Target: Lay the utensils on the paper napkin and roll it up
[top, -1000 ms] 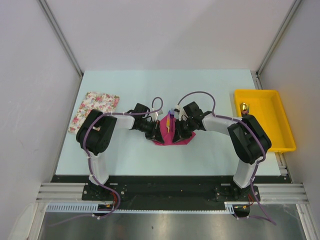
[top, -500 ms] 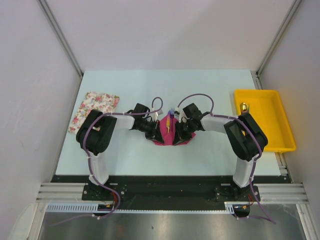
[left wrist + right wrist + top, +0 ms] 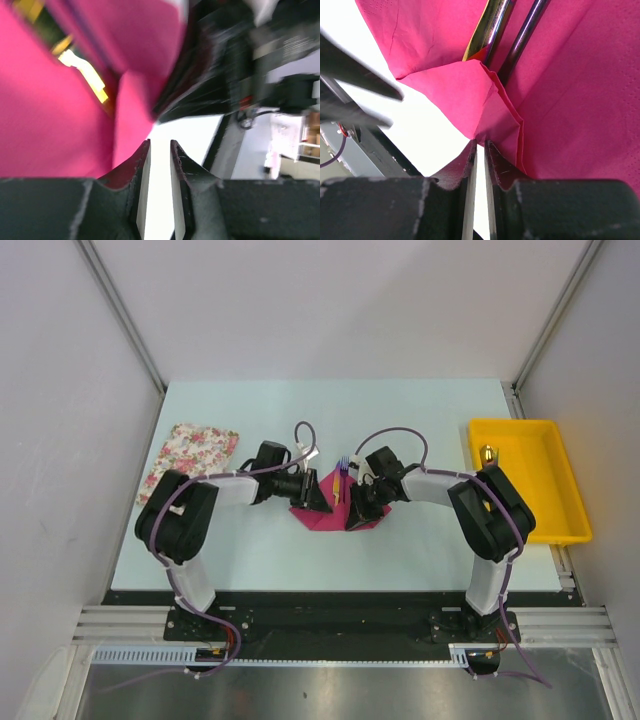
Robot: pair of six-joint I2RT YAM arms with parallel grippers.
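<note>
The magenta paper napkin point(image 3: 330, 520) lies at the table's middle with its sides folded up around the utensils. The purple fork's tines point(image 3: 343, 464) stick out of its far end and the yellow-orange piece lies near its middle. In the right wrist view both handles point(image 3: 492, 25) run under a folded flap of the napkin point(image 3: 570, 100). My right gripper point(image 3: 356, 517) point(image 3: 481, 144) pinches that flap's corner at its tips. My left gripper point(image 3: 322, 502) point(image 3: 160, 142) sits at the napkin's left edge point(image 3: 50, 100), jaws a narrow gap apart with only table between them.
A white cloth with a pink floral pattern point(image 3: 190, 460) lies at the far left. A yellow tray point(image 3: 530, 520) stands at the right edge with a small object point(image 3: 487, 453) in it. The two wrists are close together over the napkin.
My left arm has lifted and its gripper is off the napkin's left flap. My right gripper has stayed on the right flap, shifted slightly inward.
</note>
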